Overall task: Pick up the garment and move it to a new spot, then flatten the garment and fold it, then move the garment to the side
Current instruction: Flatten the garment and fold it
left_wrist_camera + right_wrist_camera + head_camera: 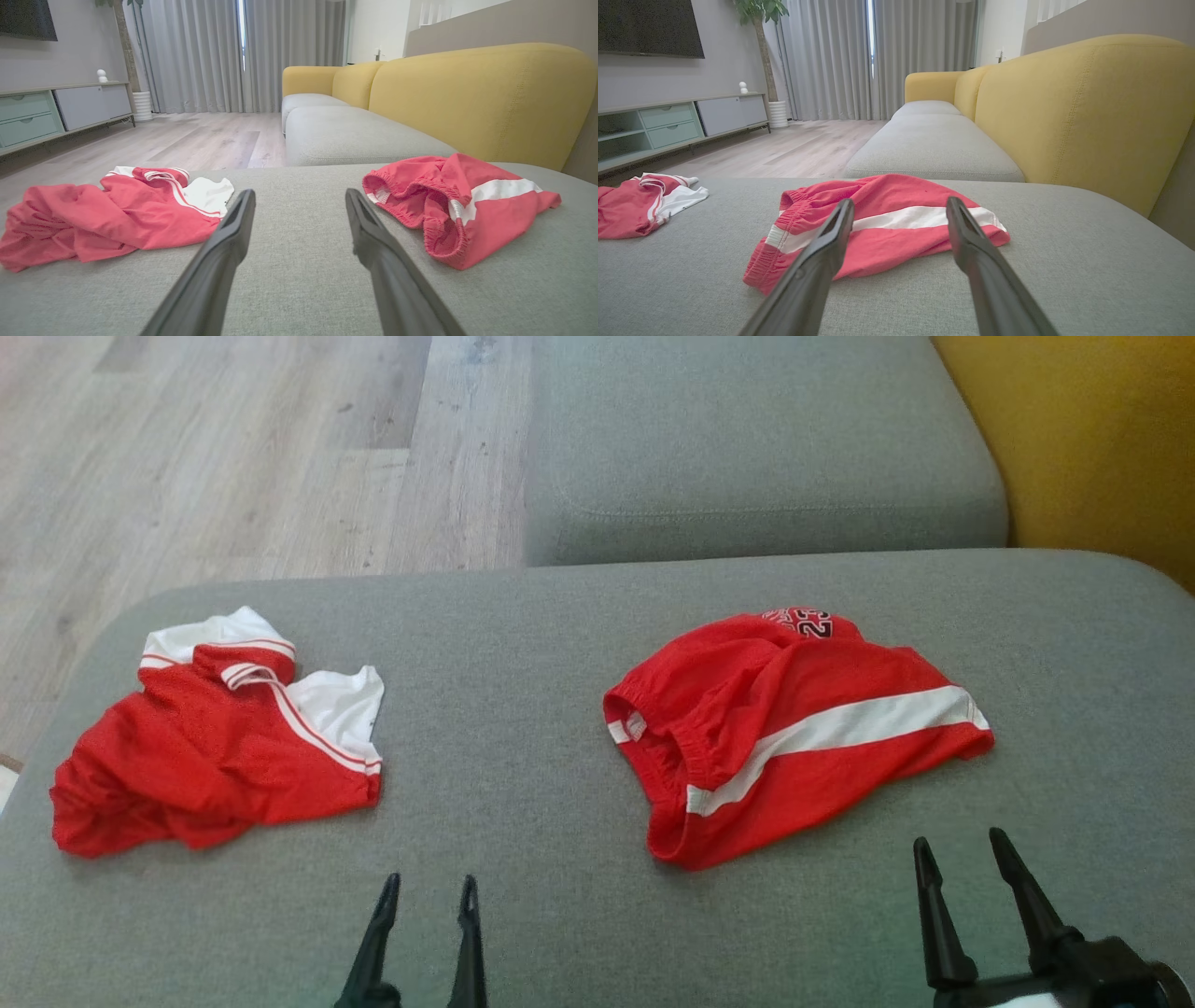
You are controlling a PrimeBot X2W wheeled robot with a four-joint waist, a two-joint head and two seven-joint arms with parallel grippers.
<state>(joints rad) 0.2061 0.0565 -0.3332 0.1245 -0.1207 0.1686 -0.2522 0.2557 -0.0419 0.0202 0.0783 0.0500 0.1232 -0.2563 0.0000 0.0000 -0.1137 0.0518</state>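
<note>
Two crumpled garments lie on the grey cushion (523,728). Red shorts with a white side stripe (794,728) rest at the right, just beyond my right gripper (962,840), which is open and empty. In the right wrist view the shorts (887,233) lie right ahead of the open gripper (901,201). A red and white shirt (215,737) lies at the left. Between the two garments, near the front edge, my left gripper (429,896) stands open with nothing in it. The left wrist view has the shirt (112,214) to its left, the shorts (458,205) to its right, and the gripper (300,193) over bare cushion.
A second grey seat cushion (756,448) continues beyond, with a yellow backrest (1083,439) along the right. Wooden floor (233,457) drops off at the far left. A low cabinet (672,126) and curtains (831,56) stand across the room.
</note>
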